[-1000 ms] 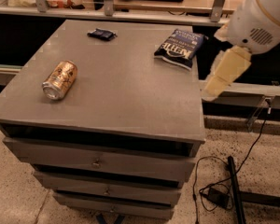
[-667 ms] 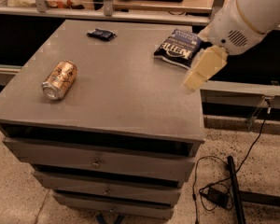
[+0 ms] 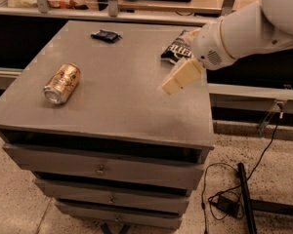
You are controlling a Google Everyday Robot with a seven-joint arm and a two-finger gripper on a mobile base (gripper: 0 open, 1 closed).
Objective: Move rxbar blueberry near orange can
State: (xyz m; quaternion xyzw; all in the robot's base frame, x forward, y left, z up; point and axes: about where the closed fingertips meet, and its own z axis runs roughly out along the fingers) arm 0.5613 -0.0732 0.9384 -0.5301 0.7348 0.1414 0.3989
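Note:
The rxbar blueberry (image 3: 106, 35), a small flat navy wrapper, lies near the far edge of the grey cabinet top (image 3: 117, 101). The orange can (image 3: 62, 83) lies on its side at the left of the top, silver end toward me. My gripper (image 3: 178, 78) hangs above the right part of the top, in front of the chip bag, well right of the can and short of the bar. It holds nothing that I can see.
A dark blue chip bag (image 3: 178, 48) with white lettering lies at the back right, partly behind my arm (image 3: 244, 28). The cabinet has drawers (image 3: 102, 169) below. Cables and a black rod (image 3: 244, 194) lie on the floor at right. A shelf runs behind the cabinet.
My arm and gripper have swung left from beyond the cabinet's right edge to over its top. The bar, can and bag have not moved.

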